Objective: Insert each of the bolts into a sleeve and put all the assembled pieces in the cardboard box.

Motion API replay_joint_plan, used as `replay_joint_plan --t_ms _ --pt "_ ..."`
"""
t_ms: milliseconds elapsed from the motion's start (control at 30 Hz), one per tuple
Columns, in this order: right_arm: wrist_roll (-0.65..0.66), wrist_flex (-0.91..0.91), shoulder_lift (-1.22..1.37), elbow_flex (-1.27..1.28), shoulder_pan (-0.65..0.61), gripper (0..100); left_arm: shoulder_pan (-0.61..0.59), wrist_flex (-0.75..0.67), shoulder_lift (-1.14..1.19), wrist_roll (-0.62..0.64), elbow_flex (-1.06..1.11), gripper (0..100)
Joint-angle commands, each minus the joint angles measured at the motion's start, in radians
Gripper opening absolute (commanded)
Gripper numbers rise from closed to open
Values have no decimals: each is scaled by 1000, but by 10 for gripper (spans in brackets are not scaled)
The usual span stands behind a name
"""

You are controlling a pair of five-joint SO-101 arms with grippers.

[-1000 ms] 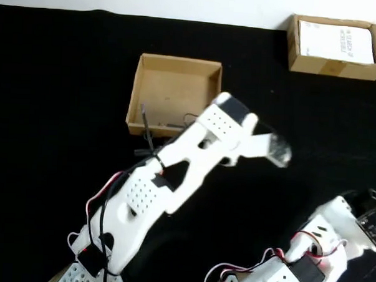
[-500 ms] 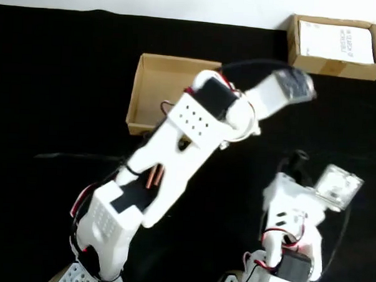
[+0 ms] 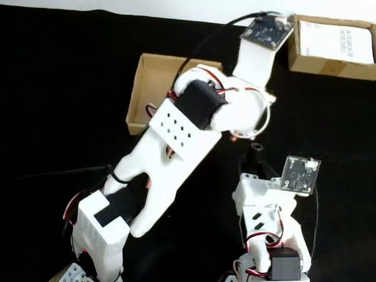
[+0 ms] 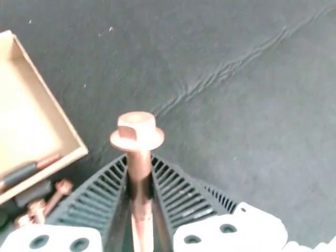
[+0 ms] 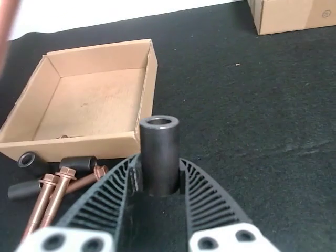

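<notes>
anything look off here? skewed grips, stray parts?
Nothing stands out. The left gripper holds a bolt straight by its shank, head clear; the right gripper holds a sleeve squarely, bore open. By the cardboard box, spare bolts and spare sleeves lie on the cloth.

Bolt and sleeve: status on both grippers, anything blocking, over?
Left gripper shut on bolt, head outward. Right gripper shut on sleeve, upright. Bolt not yet in sleeve. Loose bolts beside cardboard box, none in the way.

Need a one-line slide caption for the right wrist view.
Right gripper holds a dark grey cylindrical sleeve upright near the open cardboard box.
</notes>
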Motion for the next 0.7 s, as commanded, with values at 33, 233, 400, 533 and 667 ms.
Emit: replay_joint_plan --t_ms 33,233,400,533,667 --pt "0 -4 -5 -12 -21 7 -18 -37 -54 11 -25 8" --pt "-2 -4 -5 -12 -87 7 -87 -60 -114 5 -71 7" --pt "-2 -4 -5 -2 -87 7 -71 21 -251 -69 -84 7" --pt "0 -4 -5 22 -88 7 -58 138 -343 -57 -82 7" --pt "0 -24 -5 44 -102 7 -68 203 -432 -49 -64 7"
